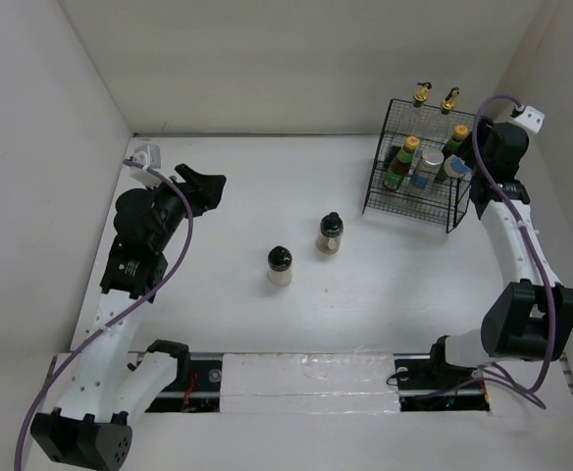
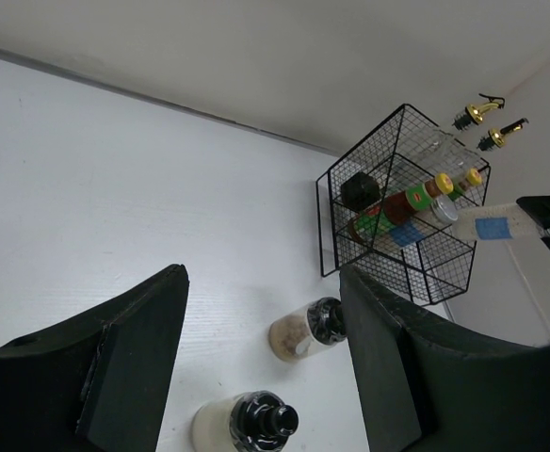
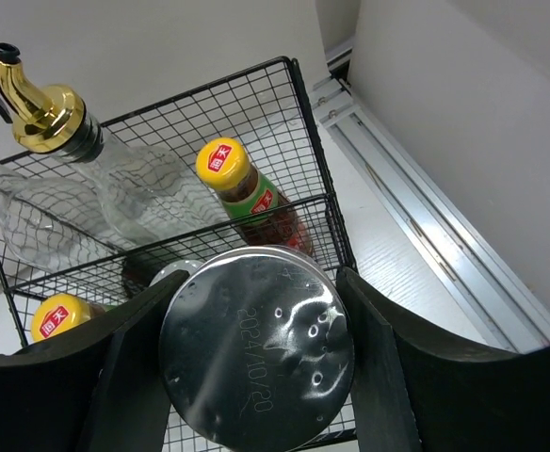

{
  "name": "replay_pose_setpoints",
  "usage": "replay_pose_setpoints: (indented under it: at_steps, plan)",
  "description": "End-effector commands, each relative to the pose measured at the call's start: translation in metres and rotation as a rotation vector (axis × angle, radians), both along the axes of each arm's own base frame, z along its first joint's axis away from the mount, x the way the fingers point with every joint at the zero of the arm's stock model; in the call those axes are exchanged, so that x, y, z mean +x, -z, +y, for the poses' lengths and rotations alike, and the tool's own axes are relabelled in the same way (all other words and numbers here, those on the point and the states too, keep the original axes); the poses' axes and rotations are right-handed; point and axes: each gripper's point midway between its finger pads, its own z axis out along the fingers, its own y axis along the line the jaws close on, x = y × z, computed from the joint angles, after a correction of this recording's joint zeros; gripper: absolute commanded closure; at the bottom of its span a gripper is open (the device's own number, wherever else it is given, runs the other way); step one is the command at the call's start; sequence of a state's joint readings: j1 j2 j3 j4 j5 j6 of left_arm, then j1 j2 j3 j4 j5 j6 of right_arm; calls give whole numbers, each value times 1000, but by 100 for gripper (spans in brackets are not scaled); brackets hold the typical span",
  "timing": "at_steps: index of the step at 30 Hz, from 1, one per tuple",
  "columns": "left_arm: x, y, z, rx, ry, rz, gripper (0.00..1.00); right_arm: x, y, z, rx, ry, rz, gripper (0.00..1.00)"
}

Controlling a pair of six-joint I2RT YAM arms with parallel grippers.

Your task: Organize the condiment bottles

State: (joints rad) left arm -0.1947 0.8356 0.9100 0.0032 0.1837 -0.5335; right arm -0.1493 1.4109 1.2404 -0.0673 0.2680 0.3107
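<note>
Two short black-capped jars (image 1: 280,265) (image 1: 330,234) stand on the white table mid-way; they also show in the left wrist view (image 2: 247,424) (image 2: 308,330). My left gripper (image 1: 203,186) (image 2: 264,273) is open and empty, left of and above them. My right gripper (image 1: 460,169) (image 3: 256,282) is shut on a white shaker (image 3: 256,358) (image 2: 496,226) with a blue label, held over the right side of the black wire basket (image 1: 383,182). In the basket stand gold-spouted glass bottles (image 1: 422,95) (image 3: 44,108), yellow-capped sauces (image 1: 412,145) (image 3: 228,165) and another shaker (image 1: 431,162).
White walls close in the table at the left, back and right. The basket (image 2: 336,217) sits at the back right, close to the right wall. A rail with both arm bases (image 1: 306,378) runs along the near edge.
</note>
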Motion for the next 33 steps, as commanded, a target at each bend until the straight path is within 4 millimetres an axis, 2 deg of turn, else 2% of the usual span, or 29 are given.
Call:
replay_pose_setpoints:
  at_steps: [1, 5, 8, 13, 15, 21, 22, 27, 29, 30, 33]
  plan:
    - [-3, -16, -4, -18, 20, -61, 39, 6, -45, -3, -21, 6, -122, 58]
    - [-5, -19, -1, -19, 10, -71, 39, 20, -36, -15, -22, 18, -74, 58]
    - [-5, -19, -1, -19, 10, -71, 39, 34, -22, -16, -19, 4, -2, 57]
    - [-5, -19, -1, -19, 10, -71, 39, 45, 0, -18, -11, 4, 42, 55]
    - [-5, -19, -1, -19, 10, -71, 39, 48, 16, -19, -4, 4, 80, 52]
    - [-5, -19, -1, -19, 10, -71, 39, 58, 33, -16, 1, -6, 113, 41]
    - [-5, -19, -1, -19, 10, -71, 39, 60, 38, -11, 2, -15, 124, 34]
    - [-4, -19, 2, -7, -9, -64, 39, 55, 38, -12, 9, 0, 115, 23]
    - [-4, -19, 2, -7, -9, -64, 39, 52, 18, -11, 10, 3, 66, 17]
    - [-4, -19, 2, -7, -9, -64, 39, 49, 17, -11, 9, 3, 63, 16]
    - [-1, -15, 2, -4, -9, -52, 39, 36, -6, -12, -3, 20, 12, 15]
